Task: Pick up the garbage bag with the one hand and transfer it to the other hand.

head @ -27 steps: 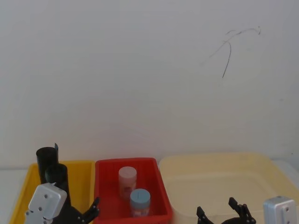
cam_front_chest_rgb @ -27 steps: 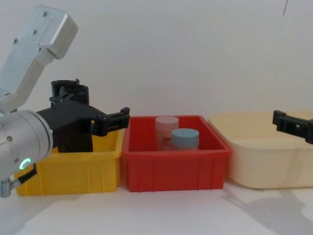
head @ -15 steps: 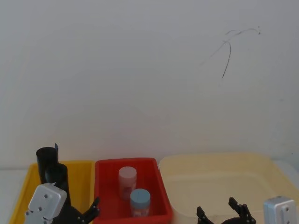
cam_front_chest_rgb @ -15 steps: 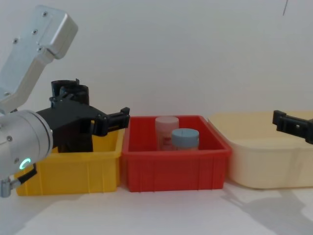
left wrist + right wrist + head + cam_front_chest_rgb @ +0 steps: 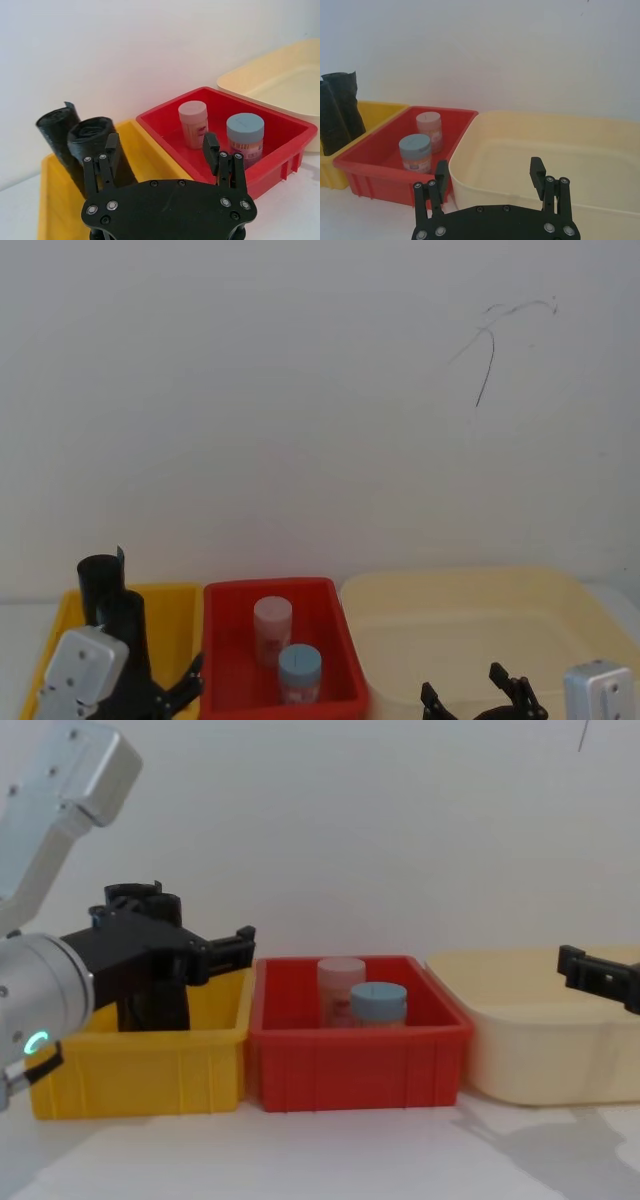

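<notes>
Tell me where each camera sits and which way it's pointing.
Left wrist: just behind the left gripper, facing the garbage bag in the yellow bin.
Right wrist: behind the right gripper, facing the cream tub.
Head: high, looking forward and down; both grippers at the bottom edge.
Chest: low, side-on across the bins; left arm large at left.
Head and chest share the red bin.

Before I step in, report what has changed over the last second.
The left gripper has shifted toward the robot's left and slightly up over the yellow bin, closing on the garbage bag. Its fingers are open and hold nothing. Unchanged: the right gripper, open by the cream tub; the slimmer roll beside the bag; the two jars in the red bin.
</notes>
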